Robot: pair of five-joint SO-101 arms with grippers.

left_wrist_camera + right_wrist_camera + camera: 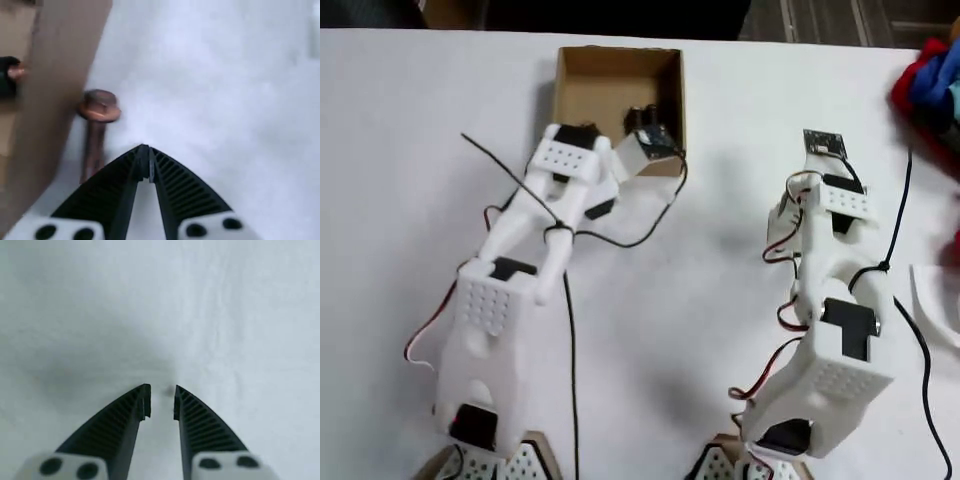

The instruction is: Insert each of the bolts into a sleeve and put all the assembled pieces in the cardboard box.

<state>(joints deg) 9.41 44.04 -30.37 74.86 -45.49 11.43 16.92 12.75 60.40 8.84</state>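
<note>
The left gripper (145,167) has its two black ribbed fingers pressed together, and nothing is between them. Just beside it, on the white table (700,260), lies a copper-coloured metal bolt with a six-sided head (98,112). The bolt is off to one side of the fingertips and does not touch them. It sits just beside the outside wall of the brown cardboard box (55,90). Its head is the end farther from the gripper, and its thin stem runs back along one black finger.

Inside the box is a black sleeve (6,82) with a copper tip poking out of it. From above, the end of the left arm is at the near corner of the box, and some dark pieces lie in that corner.

The right gripper (160,402) hangs over the bare table with its fingers a little apart, holding nothing. It is well apart from the box and the bolt. A red and blue cloth (930,80) lies at the table's edge.
</note>
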